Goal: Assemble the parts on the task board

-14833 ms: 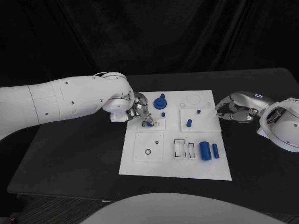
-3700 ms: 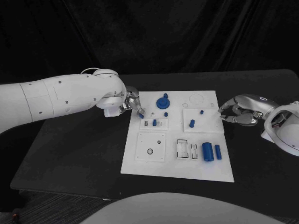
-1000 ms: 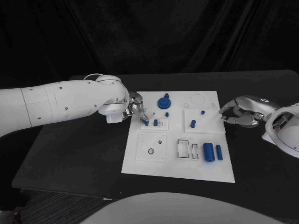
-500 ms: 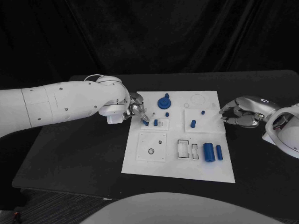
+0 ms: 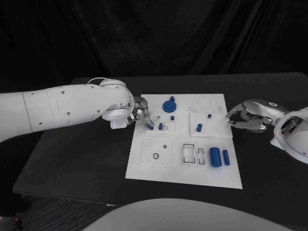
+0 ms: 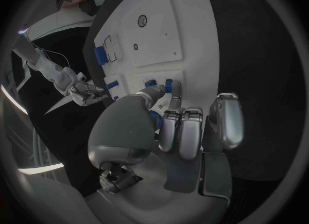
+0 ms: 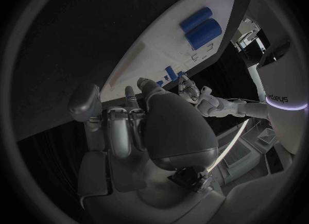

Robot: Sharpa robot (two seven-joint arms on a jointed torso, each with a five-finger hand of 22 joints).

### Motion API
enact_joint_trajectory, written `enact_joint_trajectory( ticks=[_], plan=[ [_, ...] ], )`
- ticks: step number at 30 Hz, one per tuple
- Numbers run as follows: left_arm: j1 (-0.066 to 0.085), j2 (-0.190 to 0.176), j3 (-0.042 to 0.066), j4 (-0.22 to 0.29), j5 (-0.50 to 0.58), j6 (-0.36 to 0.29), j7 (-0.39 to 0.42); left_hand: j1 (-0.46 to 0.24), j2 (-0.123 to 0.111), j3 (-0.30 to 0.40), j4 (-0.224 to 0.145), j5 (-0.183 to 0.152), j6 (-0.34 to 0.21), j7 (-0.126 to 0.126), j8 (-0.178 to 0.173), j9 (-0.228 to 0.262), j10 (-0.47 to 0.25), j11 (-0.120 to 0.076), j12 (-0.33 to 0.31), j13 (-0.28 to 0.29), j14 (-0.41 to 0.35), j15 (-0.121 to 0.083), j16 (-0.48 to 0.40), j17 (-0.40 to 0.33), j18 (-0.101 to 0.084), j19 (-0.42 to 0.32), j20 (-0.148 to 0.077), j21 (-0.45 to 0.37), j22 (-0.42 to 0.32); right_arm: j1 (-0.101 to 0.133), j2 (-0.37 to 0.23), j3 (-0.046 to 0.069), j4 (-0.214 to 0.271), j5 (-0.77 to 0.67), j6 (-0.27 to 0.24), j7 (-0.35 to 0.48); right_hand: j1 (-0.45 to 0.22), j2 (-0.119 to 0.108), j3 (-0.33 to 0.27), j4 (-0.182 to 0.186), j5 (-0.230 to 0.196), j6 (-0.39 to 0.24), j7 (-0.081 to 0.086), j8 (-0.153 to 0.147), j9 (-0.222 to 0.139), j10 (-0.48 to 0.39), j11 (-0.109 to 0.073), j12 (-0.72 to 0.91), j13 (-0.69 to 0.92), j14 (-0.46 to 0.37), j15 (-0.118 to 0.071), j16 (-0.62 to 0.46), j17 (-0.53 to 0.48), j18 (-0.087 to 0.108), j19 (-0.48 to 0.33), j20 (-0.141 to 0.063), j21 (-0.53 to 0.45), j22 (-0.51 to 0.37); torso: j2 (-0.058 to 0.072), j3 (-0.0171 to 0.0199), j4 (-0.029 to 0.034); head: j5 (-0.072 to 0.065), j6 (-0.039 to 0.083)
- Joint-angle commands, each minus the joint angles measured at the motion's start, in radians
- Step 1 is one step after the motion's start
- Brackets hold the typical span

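The white task board (image 5: 185,171) lies mid-table. My left hand (image 5: 141,115) hovers at its left edge and pinches a small blue peg (image 5: 150,127) between thumb and fingers, right at the left end of a small oblong sub-plate (image 5: 166,128) where another blue peg (image 5: 160,126) stands. The left wrist view shows the pinched peg (image 6: 154,119) and one standing peg (image 6: 169,85) just beyond the fingertips. My right hand (image 5: 248,119) rests at the board's right edge with its fingers curled in, holding nothing.
On the board are a blue knob (image 5: 170,104), short pegs (image 5: 198,127), a large blue cylinder (image 5: 214,155) with a thinner one (image 5: 224,157) beside it, empty slots (image 5: 188,153) and a sub-plate with a ring hole (image 5: 155,150). Bare black table lies around the board.
Since 3.7 s ago my left hand has carried the blue peg a little down toward the small sub-plate. Over the last second it barely moves. The right hand stays put.
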Motion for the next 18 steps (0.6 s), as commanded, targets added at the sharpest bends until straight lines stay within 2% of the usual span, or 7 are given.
enact_joint_trajectory(
  ticks=[1,2,5,7,8,15,18],
  plan=[
    [-0.003,0.000,-0.001,0.002,-0.002,0.009,0.002,-0.008,0.006,0.015,-0.006,0.004,0.004,-0.005,0.004,0.001,0.093,-0.002,-0.009,0.252,0.104,-0.004,0.003,0.263,0.011,-0.004,0.000,-0.004,0.178,-0.003,-0.001,0.001,0.001,-0.001,-0.001,-0.004,0.001,-0.009,0.006,0.003,0.004,0.006,-0.001,-0.004,-0.001,0.104,0.008,0.003,0.263,0.105,0.007,0.001,0.262,0.010,-0.004,0.000,-0.007,0.124,0.000,0.0003,0.0001,0.000,0.000],
    [-0.003,0.000,-0.001,0.002,-0.002,0.009,0.002,-0.014,0.005,0.017,-0.004,-0.002,0.004,-0.005,0.004,0.002,0.093,-0.002,-0.009,0.252,0.104,-0.003,0.003,0.263,0.011,-0.005,0.001,-0.004,0.178,-0.003,-0.001,0.001,0.001,-0.001,0.000,-0.004,0.001,-0.009,0.006,0.003,0.004,0.006,-0.001,-0.004,-0.001,0.104,0.008,0.003,0.263,0.105,0.007,0.001,0.262,0.010,-0.004,0.000,-0.007,0.124,0.000,0.0003,0.0001,0.000,0.000],
    [-0.003,0.001,-0.001,0.001,-0.002,0.010,0.002,-0.047,0.006,0.009,0.013,-0.102,0.005,-0.005,0.003,-0.001,0.091,-0.001,-0.010,0.251,0.104,-0.002,0.003,0.263,0.011,-0.006,0.003,-0.006,0.178,-0.003,-0.001,0.001,0.001,-0.001,0.000,-0.004,0.001,-0.009,0.006,0.003,0.004,0.006,-0.001,-0.004,-0.001,0.104,0.008,0.003,0.263,0.105,0.007,0.001,0.262,0.010,-0.004,0.000,-0.007,0.124,0.000,0.0003,0.0002,0.000,0.000],
    [-0.003,0.002,-0.001,0.000,-0.002,0.011,0.001,-0.090,0.008,-0.027,0.049,-0.214,0.003,-0.001,-0.007,-0.011,0.089,0.004,-0.012,0.249,0.104,0.001,0.003,0.263,0.011,-0.009,0.006,-0.010,0.176,-0.003,0.000,0.001,0.000,-0.001,0.000,-0.004,0.001,-0.009,0.006,0.003,0.004,0.006,-0.001,-0.004,-0.001,0.104,0.008,0.003,0.263,0.105,0.007,0.001,0.262,0.010,-0.004,0.000,-0.007,0.124,0.000,0.0003,0.0000,0.000,0.000],
    [-0.004,0.002,-0.001,0.000,-0.002,0.011,0.000,-0.102,0.008,-0.047,0.063,-0.243,0.001,0.004,-0.016,-0.021,0.088,0.007,-0.013,0.248,0.104,0.004,0.003,0.263,0.012,-0.010,0.007,-0.012,0.176,-0.003,0.000,0.001,0.000,-0.001,0.000,-0.004,0.000,-0.009,0.007,0.002,0.004,0.006,-0.001,-0.004,-0.001,0.104,0.008,0.003,0.263,0.105,0.007,0.000,0.262,0.010,-0.004,0.000,-0.007,0.124,0.000,0.0000,0.0000,0.000,0.000],
    [-0.004,0.004,-0.001,-0.004,-0.002,0.010,0.000,-0.200,0.003,-0.164,0.160,-0.350,-0.005,0.022,-0.055,-0.064,0.086,0.024,-0.015,0.246,0.104,0.017,0.003,0.263,0.012,-0.012,0.021,-0.015,0.175,-0.003,0.001,0.001,0.000,-0.001,0.001,-0.004,-0.001,-0.009,0.007,0.002,0.004,0.006,-0.001,-0.004,-0.001,0.104,0.008,0.003,0.263,0.105,0.007,0.001,0.263,0.010,-0.004,0.000,-0.008,0.124,0.001,0.0007,-0.0003,0.001,0.000],
    [-0.004,0.005,-0.001,-0.005,-0.002,0.008,0.000,-0.242,-0.004,-0.211,0.200,-0.355,-0.005,0.024,-0.061,-0.071,0.086,0.025,-0.015,0.246,0.104,0.019,0.003,0.263,0.012,-0.012,0.022,-0.015,0.175,-0.003,0.001,0.001,0.000,-0.001,0.001,-0.004,-0.001,-0.009,0.007,0.002,0.004,0.006,-0.001,-0.004,-0.001,0.104,0.008,0.003,0.263,0.105,0.007,0.001,0.263,0.010,-0.004,0.000,-0.008,0.124,0.001,0.0010,-0.0002,0.001,0.000]
  ],
)
